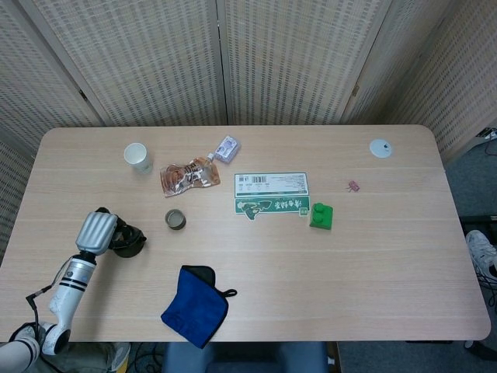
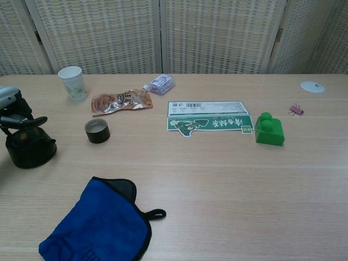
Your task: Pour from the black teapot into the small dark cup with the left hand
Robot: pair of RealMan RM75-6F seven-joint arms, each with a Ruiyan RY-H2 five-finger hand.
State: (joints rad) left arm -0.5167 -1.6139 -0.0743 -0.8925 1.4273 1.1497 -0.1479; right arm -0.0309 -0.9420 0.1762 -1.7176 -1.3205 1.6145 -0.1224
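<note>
One left hand [image 2: 12, 111] grips the handle of the black cast-iron teapot [image 2: 30, 147], which sits left of the small dark cup [image 2: 97, 131]; advisably, release slowly, keeping the pot upright.

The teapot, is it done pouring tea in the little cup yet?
It is unclear whether any pouring has been done. The left hand holds the black teapot, which looks set on the table, apart from the small dark cup. Whether tea remains to pour, the pictures cannot show.
</note>
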